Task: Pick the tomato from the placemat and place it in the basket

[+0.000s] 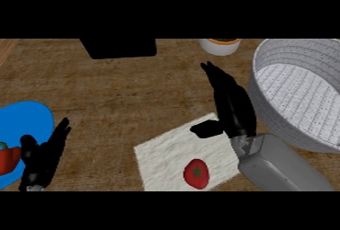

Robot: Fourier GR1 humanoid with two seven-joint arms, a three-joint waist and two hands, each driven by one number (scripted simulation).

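A red tomato (196,173), smooth and slightly oval with a small dark green star at its stem, lies on the near part of a white placemat (166,155). The mat is a fuzzy, cloth-like square set at an angle on the brown, wood-grained counter (133,90). The right robot hand (232,108) stretches over the mat's far corner, its glossy black fingers straight and released, the thumb jutting out to the side; it holds nothing and sits apart from the tomato. Its grey, rounded forearm runs down to the lower right. Just beside that robot hand stands the basket (266,72), a big round tub with pale grey, ribbed woven walls.

At the lower left, the left robot hand (41,157) rests open, fingers up, over the edge of a flat blue plate (26,119) that carries a red pepper (8,157). Along the far edge sit a dark boxy object (119,47) and a white cup with an orange rim (220,45).
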